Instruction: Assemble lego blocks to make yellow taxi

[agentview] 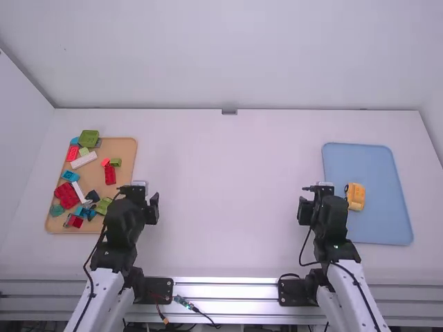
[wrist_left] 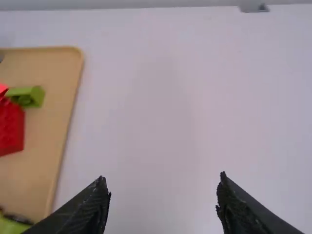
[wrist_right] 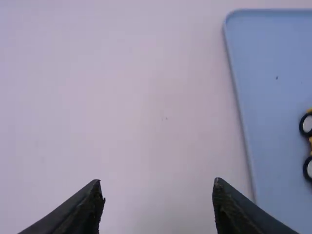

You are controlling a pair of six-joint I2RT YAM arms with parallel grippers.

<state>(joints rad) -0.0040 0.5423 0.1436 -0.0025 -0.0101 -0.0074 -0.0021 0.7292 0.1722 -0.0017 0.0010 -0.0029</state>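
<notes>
You have two trays: the blue tray point(agentview: 381, 232) holds one yellow car point(agentview: 355, 196), two wheels point(wrist_right: 306, 125) showing; the tan tray point(agentview: 127, 146) holds many mixed blocks point(agentview: 88, 138). Your left gripper point(agentview: 138, 199) and right gripper point(agentview: 320, 199) both stand spread.

We can read no text, label, brand, number or sign on anything here.
</notes>
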